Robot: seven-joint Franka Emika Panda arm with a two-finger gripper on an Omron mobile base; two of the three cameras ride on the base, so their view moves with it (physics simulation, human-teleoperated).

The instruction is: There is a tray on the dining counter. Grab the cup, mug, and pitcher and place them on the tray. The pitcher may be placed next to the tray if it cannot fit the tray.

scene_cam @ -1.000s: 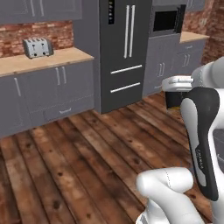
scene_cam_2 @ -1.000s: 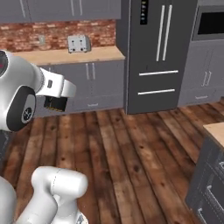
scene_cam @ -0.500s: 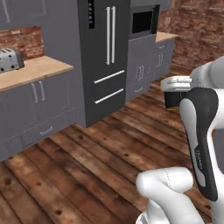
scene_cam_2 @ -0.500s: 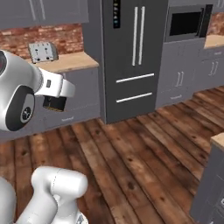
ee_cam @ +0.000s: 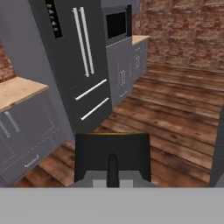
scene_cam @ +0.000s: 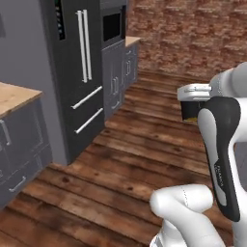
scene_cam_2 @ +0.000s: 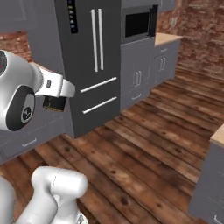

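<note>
My gripper (ee_cam: 112,169) is shut on the mug (ee_cam: 112,154), a small black mug with an orange inside. It is held up in the air over the wood floor. From the left base the mug (scene_cam: 190,112) hangs under the white hand, with my gripper (scene_cam: 192,103) at its handle. From the right base the mug (scene_cam_2: 54,103) shows below the hand, with my gripper (scene_cam_2: 56,97) on it. The tray, the cup and the pitcher are out of view. A light-topped grey counter corner (scene_cam_2: 217,136) shows at the right edge; I cannot tell whether it is the dining counter.
A dark fridge (scene_cam: 79,72) stands ahead on the left, with a built-in oven column (scene_cam_2: 139,30) beside it. A wood-topped grey cabinet (scene_cam: 14,130) sits at the left. A brick wall (scene_cam: 193,34) closes the far side. Open wood floor (scene_cam_2: 148,144) lies ahead.
The whole picture has swung: the base has turned, so the fridge slid leftward and the brick wall came into view. The mug stays held in the shut gripper.
</note>
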